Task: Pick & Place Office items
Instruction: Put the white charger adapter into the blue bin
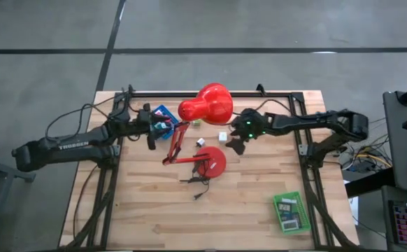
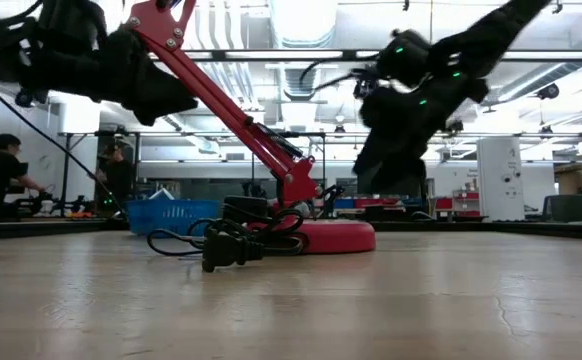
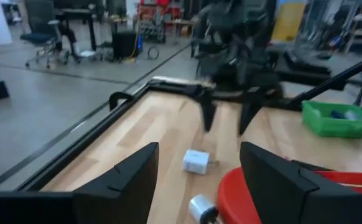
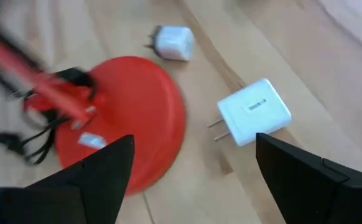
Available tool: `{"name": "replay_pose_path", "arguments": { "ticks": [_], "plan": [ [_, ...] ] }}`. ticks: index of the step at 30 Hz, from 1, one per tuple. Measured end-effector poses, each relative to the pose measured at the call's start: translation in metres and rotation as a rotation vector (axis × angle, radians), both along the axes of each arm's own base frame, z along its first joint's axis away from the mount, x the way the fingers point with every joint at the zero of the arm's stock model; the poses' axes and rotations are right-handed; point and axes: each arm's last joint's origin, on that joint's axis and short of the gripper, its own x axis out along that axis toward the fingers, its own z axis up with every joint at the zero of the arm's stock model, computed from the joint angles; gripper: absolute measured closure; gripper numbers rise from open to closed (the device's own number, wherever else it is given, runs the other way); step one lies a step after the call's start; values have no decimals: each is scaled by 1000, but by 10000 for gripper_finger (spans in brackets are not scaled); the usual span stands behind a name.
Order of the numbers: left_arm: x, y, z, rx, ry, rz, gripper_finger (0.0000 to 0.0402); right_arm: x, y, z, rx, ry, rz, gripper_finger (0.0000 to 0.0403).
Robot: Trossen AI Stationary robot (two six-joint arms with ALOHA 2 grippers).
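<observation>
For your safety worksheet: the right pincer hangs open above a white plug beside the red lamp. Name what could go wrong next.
1. The right pincer hangs close to the lamp; reaching for the white plug, it might knock the lamp's base.
2. The plug lies flat on the table, so the fingers could push it away instead of gripping it.
3. The left pincer is open near the lamp's arm and could snag it.

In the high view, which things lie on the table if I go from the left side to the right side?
Blue tray → red lamp base → white plug block → green tray.
</observation>
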Motion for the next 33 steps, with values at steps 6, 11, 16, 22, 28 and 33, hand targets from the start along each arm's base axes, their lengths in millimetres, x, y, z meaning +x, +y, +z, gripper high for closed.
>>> {"name": "replay_pose_path", "arguments": {
  "ticks": [6, 11, 16, 22, 28, 33],
  "plan": [
    [-5, -3, -8, 9, -51, -20, 171, 29, -11, -18, 39, 153, -115, 81],
    [-6, -4, -10, 15, -50, -42, 171, 48, -19, -18, 35, 201, -188, 81],
    [-6, -5, -8, 38, -62, -60, 171, 59, -24, -12, 26, 272, -282, 81],
    [-7, -6, -6, 48, -75, -80, 171, 61, -21, -14, -4, 382, -334, 81],
    [-7, -6, -5, 59, -79, -88, 171, 65, -11, -12, 47, 362, -405, 81],
    [-7, -6, -5, 64, -83, -89, 171, 63, -6, -17, 63, 362, -448, 81]
  ]
}}
